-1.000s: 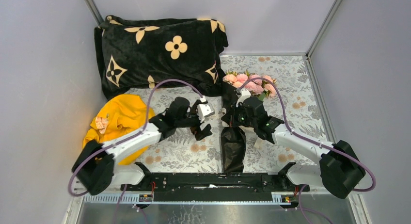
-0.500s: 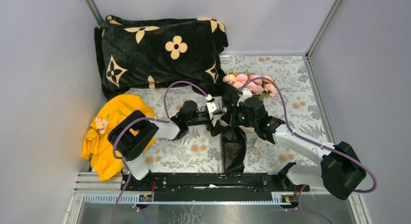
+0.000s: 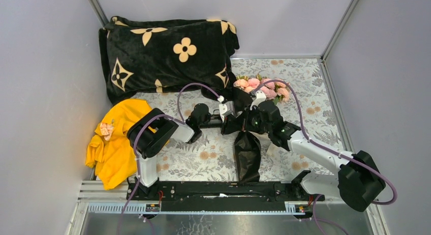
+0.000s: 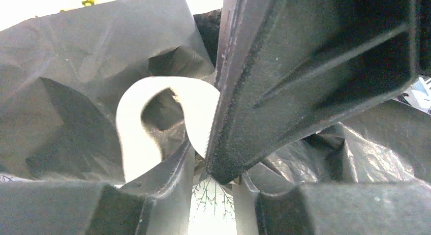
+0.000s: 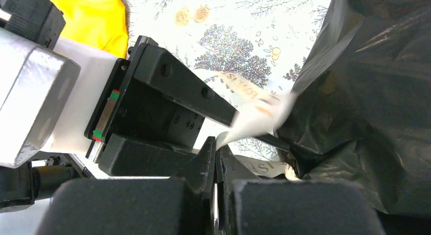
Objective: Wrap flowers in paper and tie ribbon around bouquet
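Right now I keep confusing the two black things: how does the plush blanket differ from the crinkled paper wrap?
The thick black plush blanket carries tan flower prints; the thin black crinkled paper is plain. The blanket lies folded wide at the far left; the paper forms a narrow cone mid-table, pink roses at its far end. Both are black.
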You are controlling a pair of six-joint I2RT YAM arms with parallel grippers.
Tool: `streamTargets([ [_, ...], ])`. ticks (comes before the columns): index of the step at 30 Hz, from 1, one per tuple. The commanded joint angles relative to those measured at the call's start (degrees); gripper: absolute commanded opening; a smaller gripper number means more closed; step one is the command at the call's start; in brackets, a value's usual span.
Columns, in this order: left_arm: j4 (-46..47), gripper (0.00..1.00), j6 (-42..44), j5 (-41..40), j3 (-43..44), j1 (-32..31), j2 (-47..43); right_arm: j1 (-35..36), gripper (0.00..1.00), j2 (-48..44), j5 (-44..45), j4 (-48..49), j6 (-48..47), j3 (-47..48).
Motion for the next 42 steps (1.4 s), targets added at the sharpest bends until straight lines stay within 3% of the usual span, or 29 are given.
streamTargets([
  [1, 6.04, 0.36, -1.14, -0.49, 0.99, 0.71, 0.78, 0.27, 0.0, -2.3, -1.17, -1.1, -1.6, 2.48],
  [5, 5.09, 0.55, -1.32, -4.6, -1.27, 0.9, -1.18, 0.21, 0.0, -3.34, 0.06, -3.99, -1.97, 2.59],
  [11, 0.95, 0.58, 6.74, -6.5, -6.44, 0.93, -7.33, 0.25, 0.0, -5.0, -0.24, -7.55, -1.59, 2.42],
  [19, -2.39, 0.98, 14.12, -4.09, -6.59, 0.91, -9.98, 0.25, 0.0, -6.5, -3.0, -8.02, -3.64, 1.08],
  [23, -1.61, 0.99, 15.05, -5.48, -1.72, 0.92, -5.38, 0.2, 0.0, -6.7, -3.48, -7.45, -4.1, 1.47],
  [28, 0.8, 0.98, 12.27, 3.38, 2.28, 0.9, -1.42, 0.27, 0.0, -6.59, -2.98, -6.12, -3.69, 0.76],
  [33, 0.51, 0.95, 8.16, 9.6, -1.23, -0.07, -2.03, 0.26, 0.0, -7.87, 0.54, -6.37, -3.12, 0.73],
  [36, 1.78, 0.88, 2.31, 5.57, -2.5, -1.01, -2.6, 0.22, 0.0, -8.55, 1.57, -5.11, -3.27, 0.22],
  [42, 5.94, 0.71, -16.68, -9.99, -3.52, -3.0, -2.94, 0.28, 0.0, -7.87, 1.56, -3.52, -2.64, -0.79],
])
